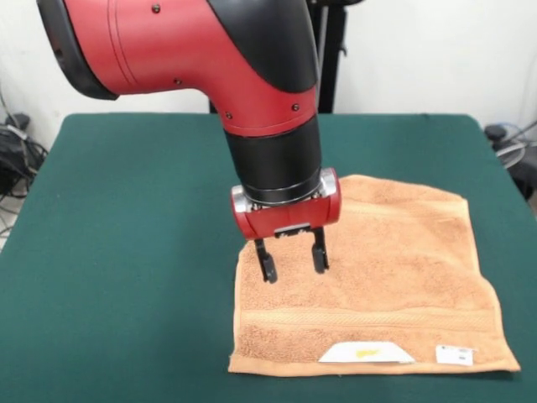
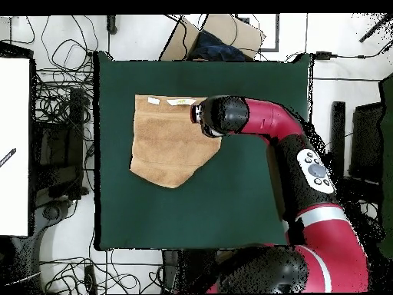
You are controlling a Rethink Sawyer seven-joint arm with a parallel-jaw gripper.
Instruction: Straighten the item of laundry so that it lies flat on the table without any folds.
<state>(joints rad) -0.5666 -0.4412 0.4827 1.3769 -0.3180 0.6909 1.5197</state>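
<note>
Here one towel point(image 1: 394, 277) with two tags point(image 1: 367, 353), fingers point(image 1: 293, 257) apart

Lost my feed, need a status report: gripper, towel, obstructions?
Gripper open, fingertips above the towel. Towel mostly flat on the table, tags showing. Arm hides one corner. Nothing in the way.

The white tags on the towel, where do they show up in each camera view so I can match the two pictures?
Front view: the white tags lie along the towel's near edge, at the picture's bottom right.
Overhead view: the tags lie along the towel's top edge, left of the arm.
Shared landmark: the end effector above the towel, open in the front view.
</note>
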